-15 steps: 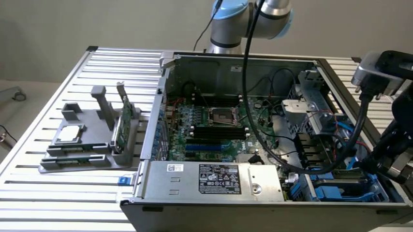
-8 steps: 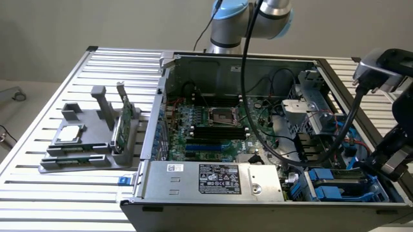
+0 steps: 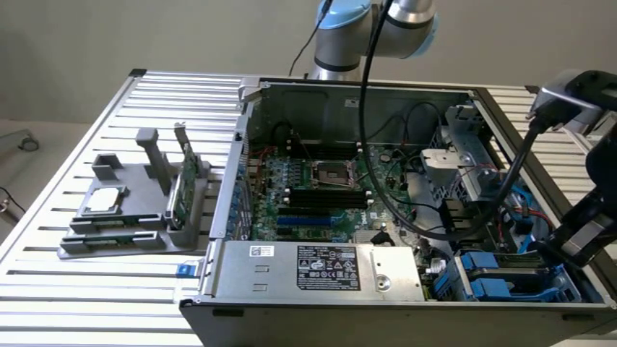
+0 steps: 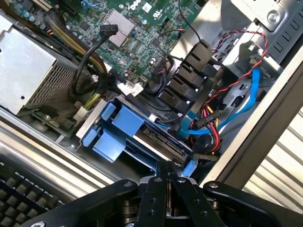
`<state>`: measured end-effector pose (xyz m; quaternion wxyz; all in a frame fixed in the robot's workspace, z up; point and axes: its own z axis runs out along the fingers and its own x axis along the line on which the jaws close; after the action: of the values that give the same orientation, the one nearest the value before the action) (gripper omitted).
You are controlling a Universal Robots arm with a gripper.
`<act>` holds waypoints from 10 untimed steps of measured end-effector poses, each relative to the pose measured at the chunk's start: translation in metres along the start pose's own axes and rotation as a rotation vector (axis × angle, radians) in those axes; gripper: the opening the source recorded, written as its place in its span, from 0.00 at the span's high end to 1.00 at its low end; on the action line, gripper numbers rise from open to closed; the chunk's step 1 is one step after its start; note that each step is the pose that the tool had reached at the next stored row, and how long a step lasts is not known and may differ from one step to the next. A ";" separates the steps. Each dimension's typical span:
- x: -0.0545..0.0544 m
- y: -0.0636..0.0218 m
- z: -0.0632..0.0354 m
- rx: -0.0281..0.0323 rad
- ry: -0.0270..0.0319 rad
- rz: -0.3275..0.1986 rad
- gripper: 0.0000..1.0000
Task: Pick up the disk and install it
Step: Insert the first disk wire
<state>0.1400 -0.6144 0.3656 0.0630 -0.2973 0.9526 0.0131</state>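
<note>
The disk [image 4: 158, 142] lies in the drive bay at the corner of the open computer case [image 3: 386, 307], clipped in its blue plastic frame [image 4: 118, 125]; its dark connector edge faces the cables. In the exterior view the blue frame [image 3: 492, 278] shows at the case's front, toward the exterior view's right. My gripper [image 4: 166, 178] hangs just over the end of the disk, fingers pressed together with nothing between them, right beside a blue tab [image 4: 189, 166]. From the exterior camera, the gripper [image 3: 559, 253] is low over the bay.
Red, black and blue cables [image 4: 222, 109] crowd the bay's side. The power supply [image 3: 318, 267] and motherboard [image 3: 318, 188] lie beside it. A grey fixture [image 3: 126, 217] on the slatted table holds a square chip [image 3: 104, 200] and a green card [image 3: 183, 184]. A keyboard [image 4: 23, 198] lies outside the case.
</note>
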 end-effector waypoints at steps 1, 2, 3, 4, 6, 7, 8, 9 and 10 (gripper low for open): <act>0.000 0.0000 0.0000 -0.0001 0.0024 0.010 0.89; 0.000 0.0000 0.0000 -0.0003 0.0048 0.021 0.89; 0.000 0.0000 0.0000 -0.0006 0.0077 0.032 0.89; 0.000 0.0000 -0.0001 -0.0010 0.0105 0.042 0.89; 0.000 0.0000 -0.0001 -0.0023 0.0164 0.062 0.89; 0.000 0.0000 -0.0001 -0.0029 0.0195 0.072 0.89; 0.000 0.0000 -0.0001 -0.0035 0.0227 0.083 0.89; 0.000 0.0000 -0.0002 -0.0042 0.0257 0.093 0.89; 0.000 0.0000 -0.0001 -0.0049 0.0287 0.102 0.89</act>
<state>0.1400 -0.6144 0.3657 0.0478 -0.2485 0.9673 0.0143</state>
